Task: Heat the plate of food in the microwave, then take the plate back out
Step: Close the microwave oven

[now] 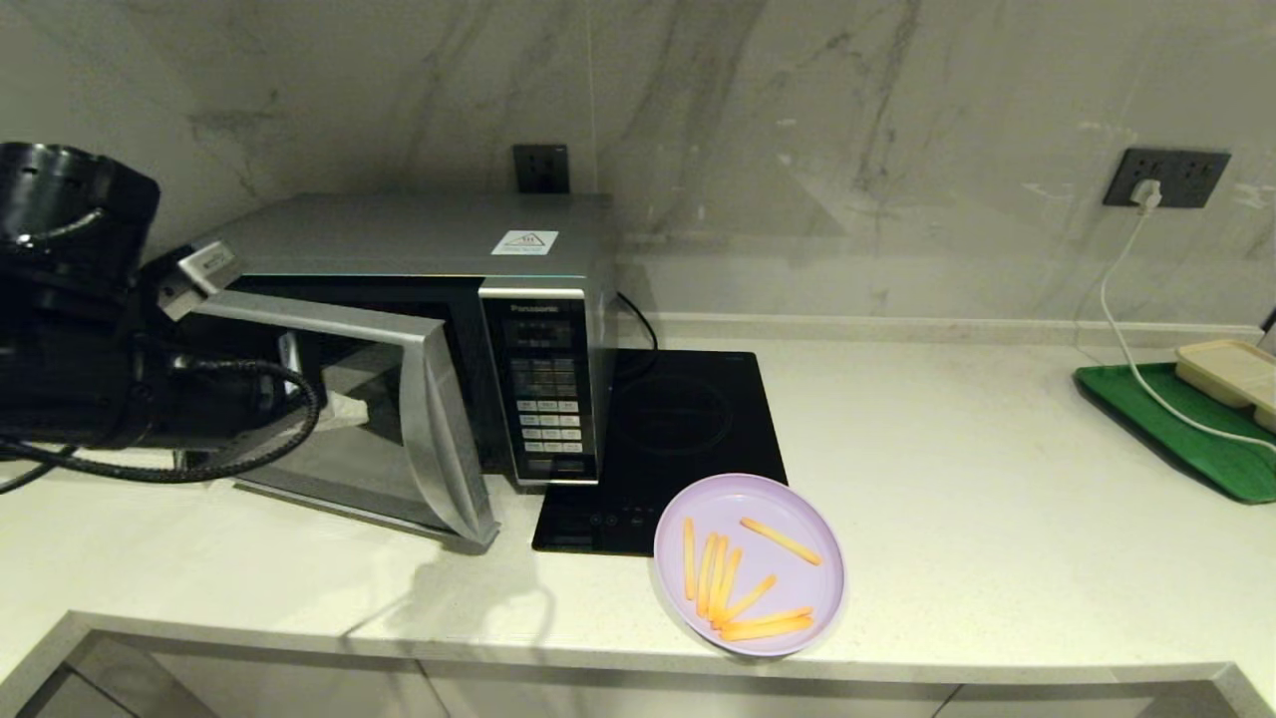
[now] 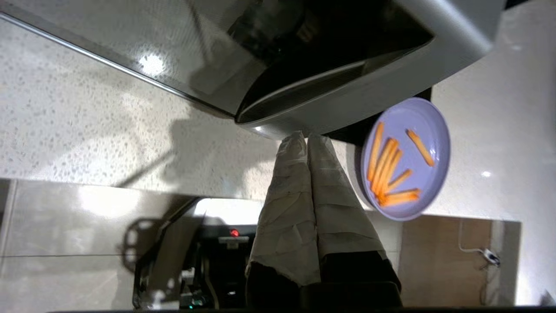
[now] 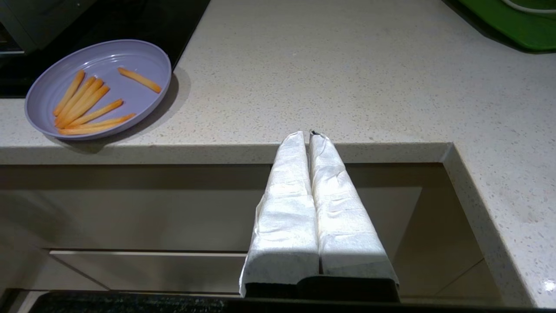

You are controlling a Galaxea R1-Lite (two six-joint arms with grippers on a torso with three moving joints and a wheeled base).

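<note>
The silver microwave [image 1: 419, 234] stands at the back left with its dark glass door [image 1: 399, 419] swung partly open. The lilac plate of fries [image 1: 750, 564] rests on the counter near the front edge, partly over the cooktop's corner and to the right of the door. My left arm [image 1: 70, 299] reaches in from the left in front of the door. In the left wrist view my left gripper [image 2: 306, 137] is shut and empty, its tips against the edge of the door [image 2: 304, 65], with the plate [image 2: 406, 158] beyond. My right gripper [image 3: 309, 134] is shut and empty, low in front of the counter edge, right of the plate [image 3: 99, 89].
A flat black induction cooktop [image 1: 688, 429] lies beside the microwave. A green tray [image 1: 1176, 429] with a beige tray [image 1: 1231, 374] sits at the far right, and a white cable [image 1: 1126, 329] runs over it from the wall socket. The counter's front edge [image 1: 598, 658] is close to the plate.
</note>
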